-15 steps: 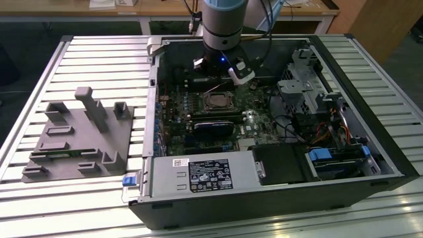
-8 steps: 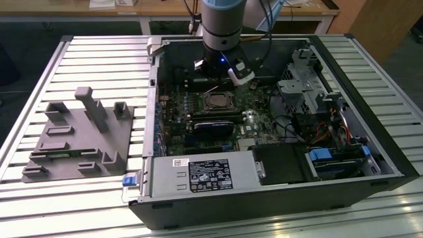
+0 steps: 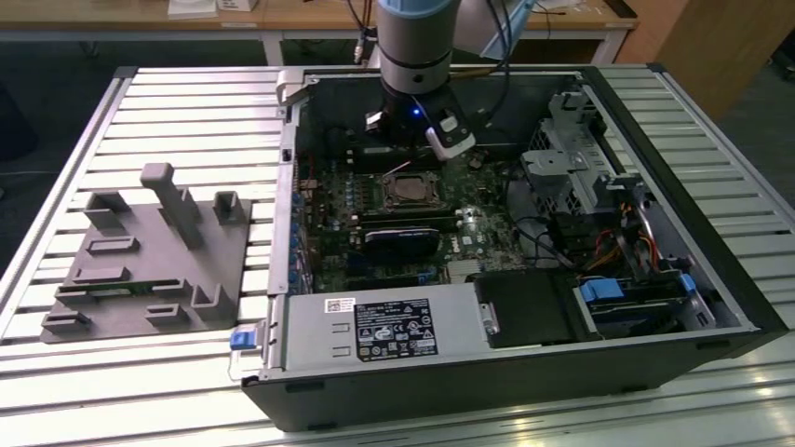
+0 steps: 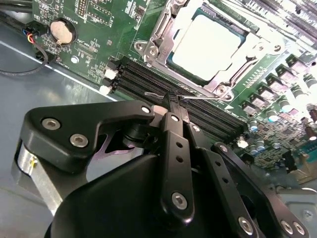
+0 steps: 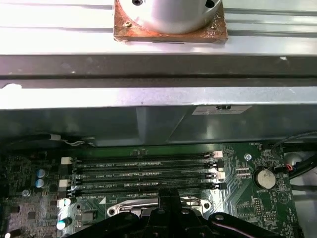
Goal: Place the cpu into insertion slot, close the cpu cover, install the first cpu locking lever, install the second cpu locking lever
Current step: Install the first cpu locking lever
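The cpu (image 4: 208, 44) lies flat in the insertion slot (image 3: 407, 193) on the green board, its pale metal top showing. The silvery cpu cover (image 4: 159, 37) lies down around it as a frame. My gripper (image 4: 173, 101) is just beside the socket's edge, at the side of the memory slots. Its black fingers (image 4: 171, 134) are shut together, their tips pinching a thin silvery wire, a cpu locking lever (image 4: 203, 97), that runs along that edge of the socket. In the exterior view the gripper (image 3: 400, 163) hangs inside the open case just behind the socket. The first wrist view has the fingertips (image 5: 168, 198) at the socket's rim.
Black memory slots (image 5: 143, 173) run beside the socket, with a coin battery (image 5: 265, 178) further along. A black card (image 3: 400, 237), the power supply (image 3: 372, 331) and a drive cage (image 3: 572, 168) crowd the case. A grey fixture (image 3: 149, 256) sits outside on the slatted table.
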{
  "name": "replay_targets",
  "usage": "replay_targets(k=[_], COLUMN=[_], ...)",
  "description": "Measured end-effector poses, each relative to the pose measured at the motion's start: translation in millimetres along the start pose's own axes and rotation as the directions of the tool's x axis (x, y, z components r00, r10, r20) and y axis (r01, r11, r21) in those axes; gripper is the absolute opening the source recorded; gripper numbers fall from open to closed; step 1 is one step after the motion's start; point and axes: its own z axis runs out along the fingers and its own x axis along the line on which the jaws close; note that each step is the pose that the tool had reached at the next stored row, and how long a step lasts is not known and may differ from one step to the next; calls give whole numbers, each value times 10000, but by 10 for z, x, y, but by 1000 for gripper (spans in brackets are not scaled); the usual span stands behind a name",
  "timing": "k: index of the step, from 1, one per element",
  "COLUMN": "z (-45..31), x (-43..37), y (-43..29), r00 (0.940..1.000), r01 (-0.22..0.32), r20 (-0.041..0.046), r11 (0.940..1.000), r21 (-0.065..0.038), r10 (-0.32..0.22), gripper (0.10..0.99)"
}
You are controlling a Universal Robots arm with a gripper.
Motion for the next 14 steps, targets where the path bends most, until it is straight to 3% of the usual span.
replay_targets(k=[14], z=[86], x=[8], y=[17], r00=[9946], r01=[-984], r20=[330], r11=[9951], r21=[88], r10=[980], gripper=[106])
